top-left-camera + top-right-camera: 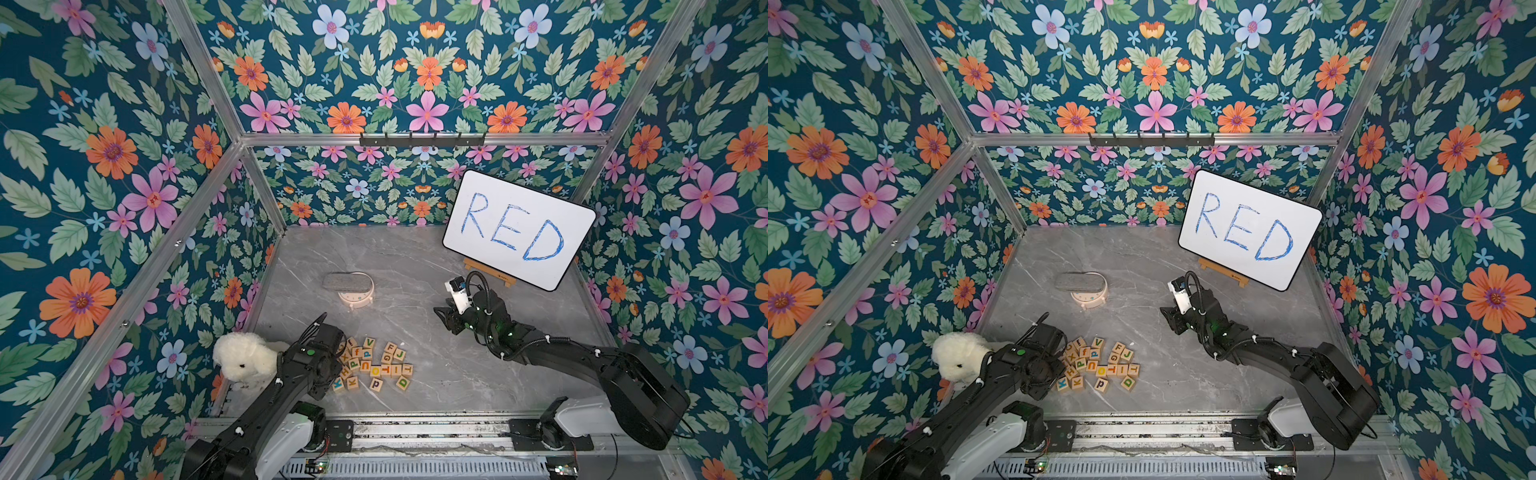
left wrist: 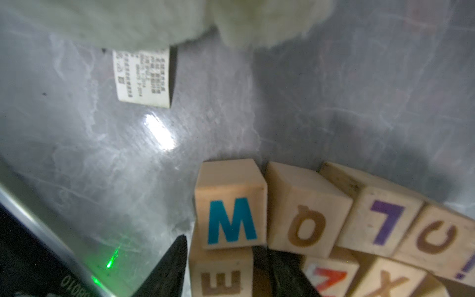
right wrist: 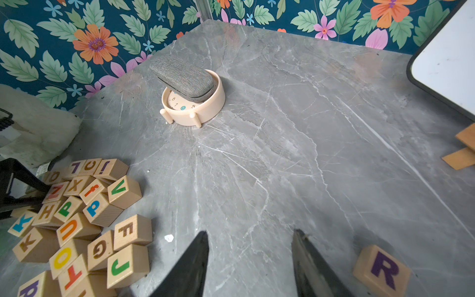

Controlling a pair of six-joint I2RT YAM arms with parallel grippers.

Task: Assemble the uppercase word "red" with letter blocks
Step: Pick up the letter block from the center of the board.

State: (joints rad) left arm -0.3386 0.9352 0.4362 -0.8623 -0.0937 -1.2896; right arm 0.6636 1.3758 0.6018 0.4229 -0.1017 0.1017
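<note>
**Near left of the grey marble-look tabletop (image 1: pixel 415 257):** loose pile of small light-wood letter cubes (image 1: pixel 374 365), coloured letters facing various ways.

**Left gripper (image 2: pixel 221 246):** down at the pile's left edge, beside a white plush toy (image 1: pixel 243 359). In the wrist view its black fingers (image 2: pixel 169 267) stand one on each side of the light-wood cube w/ a brownish E (image 2: pixel 221 276), close against its sides. The E cube sits on the table within the pile, right next to a teal-M cube (image 2: pixel 231 205). Whether the fingers actually press it cannot be told.

**Right gripper (image 3: pixel 249 231):** right of centre, approx. mid-depth, over bare tabletop. Its fingers (image 3: pixel 190 264) are parted w/ nothing between them.

**Light-wood cube w/ dark-purple R (image 3: pixel 383 270):** lies on the table, letter up, just beside one finger of the right gripper. It is alone and well apart from the pile, and hidden in both top views.

**Light-wood cube w/ green D (image 1: pixel 402 382):** at the pile's near right edge, letter up, seen in both top views (image 1: pixel 1128 382).

**Beyond the pile:** cream round clock (image 1: pixel 357 300), face up, w/ a grey fabric case (image 1: pixel 347 281) resting across its rim.

**Far right:** white board w/ blue handwritten "RED" (image 1: pixel 519 228), tilted, on a small wooden easel (image 1: pixel 490 272).
</note>
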